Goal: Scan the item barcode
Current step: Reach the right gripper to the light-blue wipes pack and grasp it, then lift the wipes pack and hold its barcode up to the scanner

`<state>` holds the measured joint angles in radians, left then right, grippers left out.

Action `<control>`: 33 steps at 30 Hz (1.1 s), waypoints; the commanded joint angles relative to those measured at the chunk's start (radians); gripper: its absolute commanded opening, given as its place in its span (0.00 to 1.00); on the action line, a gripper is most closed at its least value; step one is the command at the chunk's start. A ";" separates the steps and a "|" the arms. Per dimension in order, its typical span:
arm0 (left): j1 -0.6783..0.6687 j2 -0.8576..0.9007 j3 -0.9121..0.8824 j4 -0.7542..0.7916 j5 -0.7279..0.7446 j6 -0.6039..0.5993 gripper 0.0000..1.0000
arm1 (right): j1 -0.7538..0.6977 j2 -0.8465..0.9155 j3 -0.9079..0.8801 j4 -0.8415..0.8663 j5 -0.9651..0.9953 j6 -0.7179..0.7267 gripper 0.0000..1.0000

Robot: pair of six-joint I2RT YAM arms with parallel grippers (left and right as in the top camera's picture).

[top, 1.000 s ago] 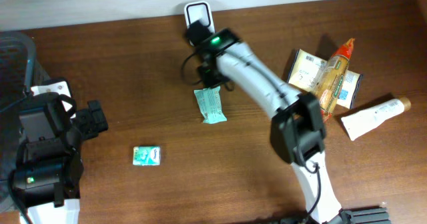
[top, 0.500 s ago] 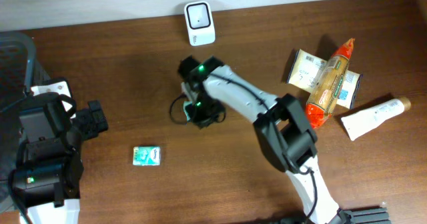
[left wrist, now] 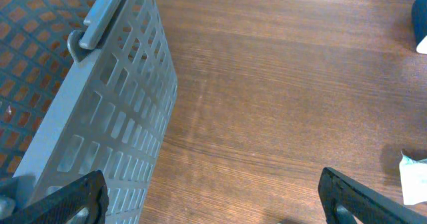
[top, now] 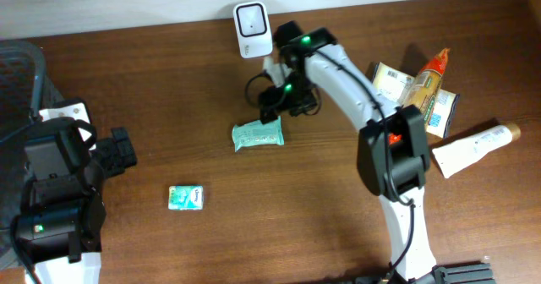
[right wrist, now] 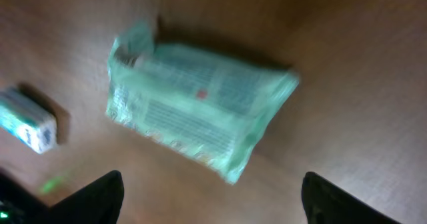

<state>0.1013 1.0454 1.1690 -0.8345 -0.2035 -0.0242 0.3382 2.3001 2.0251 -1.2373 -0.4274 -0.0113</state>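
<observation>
**R gripper wide, pouch on table**

Right gripper point(right wrist: 212, 191) spread wide, empty, hovering btwn scanner point(top: 253, 29) and green pouch point(top: 258, 136). Pouch lies flat on table point(top: 169, 90), near scanner. Left gripper point(left wrist: 213, 184) also wide, empty, by basket point(left wrist: 100, 84), well left of scanner.

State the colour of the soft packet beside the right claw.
Pale mint green with small print; the packet shows best in the right wrist view, though blurred.
</observation>
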 commanded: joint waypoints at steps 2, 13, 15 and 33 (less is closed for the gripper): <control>0.005 0.000 0.012 0.002 -0.011 -0.010 0.99 | -0.051 -0.003 -0.165 0.130 -0.253 -0.039 0.85; 0.005 0.000 0.012 0.002 -0.011 -0.010 0.99 | -0.025 -0.003 -0.431 0.515 -0.358 0.280 0.60; 0.005 0.000 0.012 0.002 -0.011 -0.010 0.99 | -0.014 -0.003 -0.443 0.549 -0.340 0.322 0.51; 0.005 0.000 0.012 0.002 -0.011 -0.010 0.99 | -0.006 -0.342 -0.422 0.590 -0.171 0.138 0.04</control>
<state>0.1013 1.0454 1.1690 -0.8341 -0.2035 -0.0238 0.3264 2.1429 1.5909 -0.6468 -0.7219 0.1638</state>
